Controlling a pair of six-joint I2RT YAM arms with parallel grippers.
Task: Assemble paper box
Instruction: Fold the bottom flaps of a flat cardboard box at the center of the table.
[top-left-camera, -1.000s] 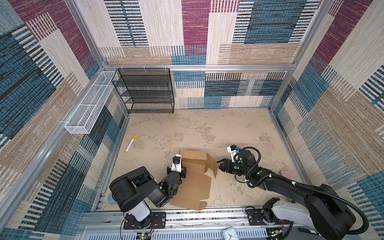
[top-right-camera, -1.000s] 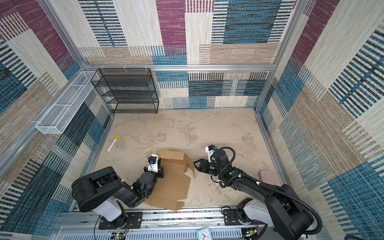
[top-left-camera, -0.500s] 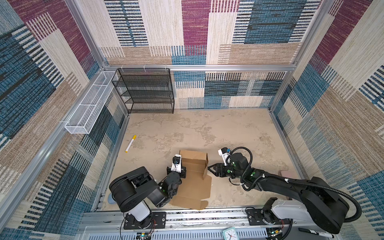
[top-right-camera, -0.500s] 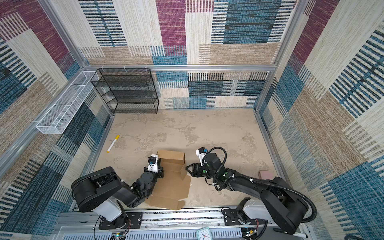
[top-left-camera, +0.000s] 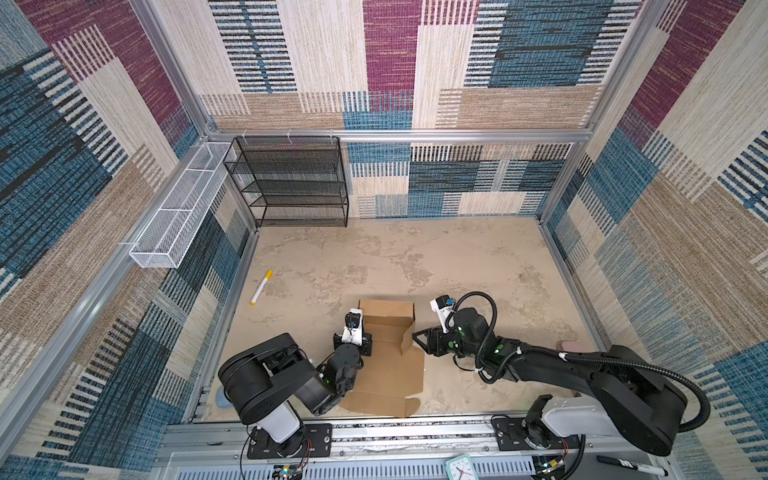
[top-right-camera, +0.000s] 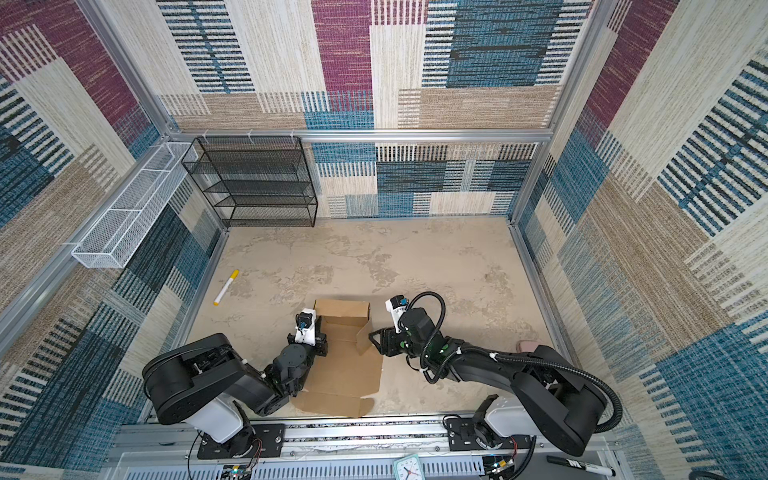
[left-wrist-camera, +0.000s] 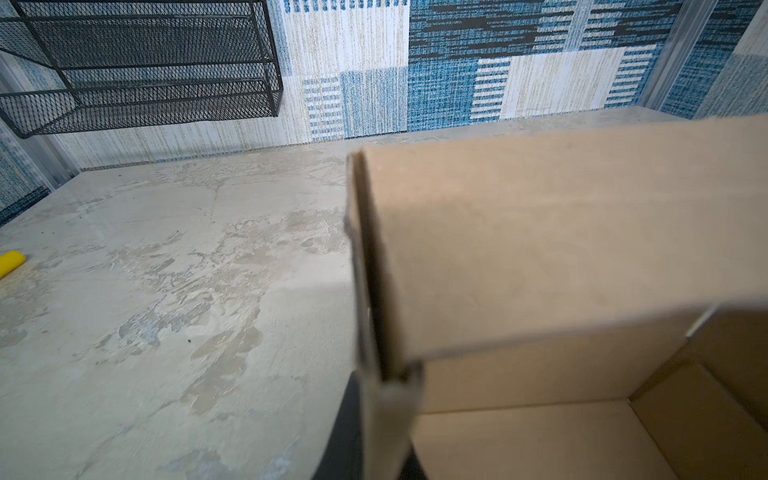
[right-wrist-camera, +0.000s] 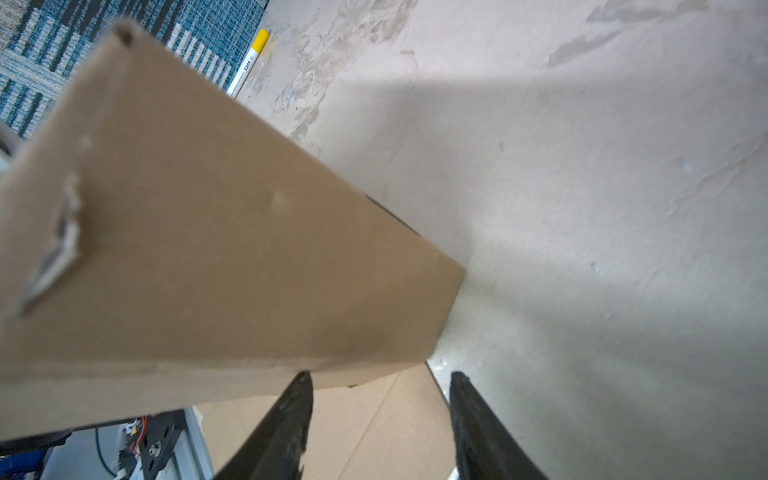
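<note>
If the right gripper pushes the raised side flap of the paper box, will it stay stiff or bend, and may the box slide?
The paper box is thin creased cardboard, so its raised flap will probably fold at the crease. It looks light, so it might slide on the smooth table, though the left gripper, shut on one wall, likely anchors it.

- The far half of the desk is open for either arm to pass.
- A black mesh shelf stands in the far-left corner, and a marker lies near the left wall.
- The paper box, walls raised, fills the near middle between the left claw and the right claw.
</note>
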